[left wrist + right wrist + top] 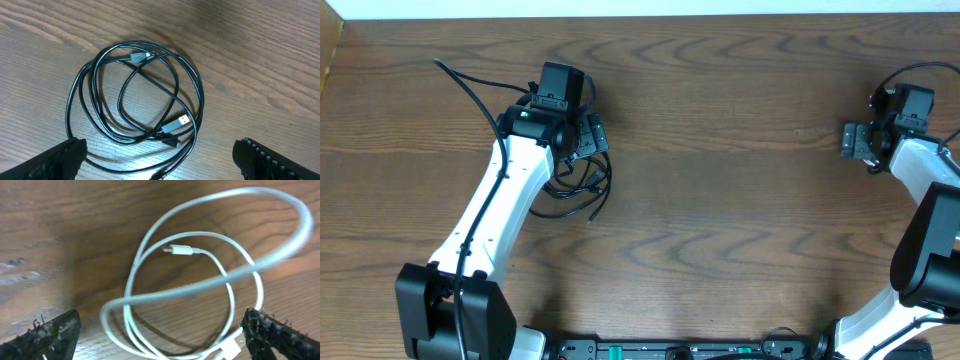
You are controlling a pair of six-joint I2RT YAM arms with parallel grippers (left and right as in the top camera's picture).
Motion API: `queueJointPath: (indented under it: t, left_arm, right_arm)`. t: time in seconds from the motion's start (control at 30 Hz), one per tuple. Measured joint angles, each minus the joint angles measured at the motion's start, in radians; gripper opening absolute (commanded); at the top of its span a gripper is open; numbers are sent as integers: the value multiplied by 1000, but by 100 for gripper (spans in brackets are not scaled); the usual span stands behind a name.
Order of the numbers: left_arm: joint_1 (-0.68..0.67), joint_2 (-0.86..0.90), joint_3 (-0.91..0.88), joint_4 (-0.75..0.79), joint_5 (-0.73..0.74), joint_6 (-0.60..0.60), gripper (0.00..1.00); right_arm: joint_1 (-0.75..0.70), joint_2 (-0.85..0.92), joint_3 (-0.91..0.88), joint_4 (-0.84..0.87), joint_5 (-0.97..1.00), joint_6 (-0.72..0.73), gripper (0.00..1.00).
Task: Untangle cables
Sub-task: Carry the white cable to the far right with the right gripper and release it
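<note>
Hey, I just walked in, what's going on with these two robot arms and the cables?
Two robot arms are working on three cables on a wooden table. The left gripper hangs open over two black cables lying in a loose coil. The right gripper hangs open over a white cable looped across itself. No cable is gripped, and the black ones lie apart from the white one, one colour under each arm.

Wide open: left tool [160, 152], right tool [160, 325]
</note>
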Motion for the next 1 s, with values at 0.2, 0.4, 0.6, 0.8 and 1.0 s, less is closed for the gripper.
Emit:
queueJointPath:
  t: [0.2,0.4,0.6,0.8,1.0]
  left_arm:
    - [0,0,0,0,0,0,98]
    - [0,0,0,0,0,0,98]
    - [0,0,0,0,0,0,98]
    - [0,0,0,0,0,0,98]
    - [0,0,0,0,0,0,98]
  right_arm:
    - [0,0,0,0,-101,38,96]
    - [24,-13,0,-85,-124,135,99]
    - [95,-127,0,-253,-48,346,99]
    - [164,-218,0,-274,-62,488,99]
    - [256,-216,1,-258,-272,544,99]
